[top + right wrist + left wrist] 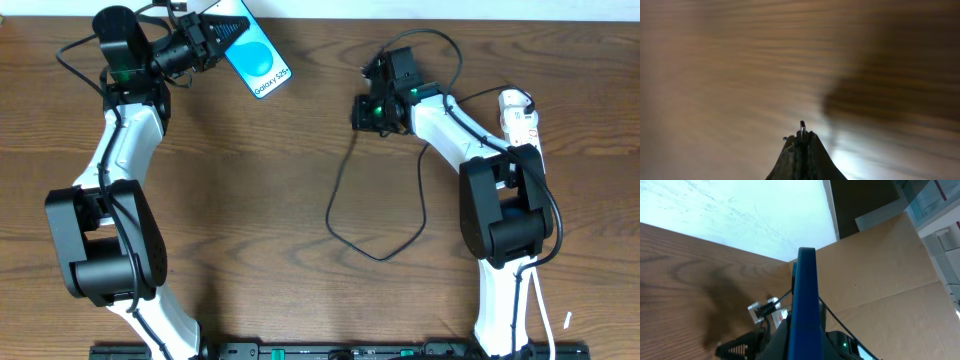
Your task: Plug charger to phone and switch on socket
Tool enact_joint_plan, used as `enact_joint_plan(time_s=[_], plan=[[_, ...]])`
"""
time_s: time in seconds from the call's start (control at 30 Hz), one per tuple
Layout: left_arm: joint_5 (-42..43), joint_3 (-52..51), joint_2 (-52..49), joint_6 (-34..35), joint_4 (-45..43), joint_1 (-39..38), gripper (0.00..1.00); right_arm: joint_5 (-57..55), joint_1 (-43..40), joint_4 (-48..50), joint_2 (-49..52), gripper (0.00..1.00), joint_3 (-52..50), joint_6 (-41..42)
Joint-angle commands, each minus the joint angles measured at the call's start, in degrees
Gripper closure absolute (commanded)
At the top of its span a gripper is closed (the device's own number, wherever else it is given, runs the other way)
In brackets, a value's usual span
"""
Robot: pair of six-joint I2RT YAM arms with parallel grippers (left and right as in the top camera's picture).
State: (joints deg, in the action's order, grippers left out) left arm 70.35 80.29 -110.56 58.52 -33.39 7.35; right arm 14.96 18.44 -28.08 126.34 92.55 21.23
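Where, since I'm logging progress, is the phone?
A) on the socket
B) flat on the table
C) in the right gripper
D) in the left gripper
D: in the overhead view the left gripper is shut on one end of the phone.

Only one piece of text can be read: dark "Galaxy S25" on the phone's screen.
Seen from overhead, the phone [255, 55] is at about eleven o'clock, its bright blue screen facing up. The words run along the screen's end toward five o'clock, just past the deeper blue circle. The white socket [522, 122], between two and three o'clock, has markings too small to read. The left wrist view shows the phone edge-on, hiding its text.
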Motion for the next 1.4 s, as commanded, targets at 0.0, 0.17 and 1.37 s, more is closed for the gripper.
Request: enact_joint_plan(time_s=[0.0,0.17,1.37], plan=[[0.8,0.6,2.0,0.3,-0.6,0.0,0.93,-17.6,-0.2,-1.4,-1.5,0.99,0.3,-0.4],[0.8,0.6,2.0,0.3,-0.6,0.0,0.93,-22.4,-0.2,-3.5,-1.5,0.99,0.3,0.9],[2.3,0.6,2.0,0.0,-0.6,0.0,0.93,-14.6,0.6,-12.6,-1.5,0.55,0.3,21.6]])
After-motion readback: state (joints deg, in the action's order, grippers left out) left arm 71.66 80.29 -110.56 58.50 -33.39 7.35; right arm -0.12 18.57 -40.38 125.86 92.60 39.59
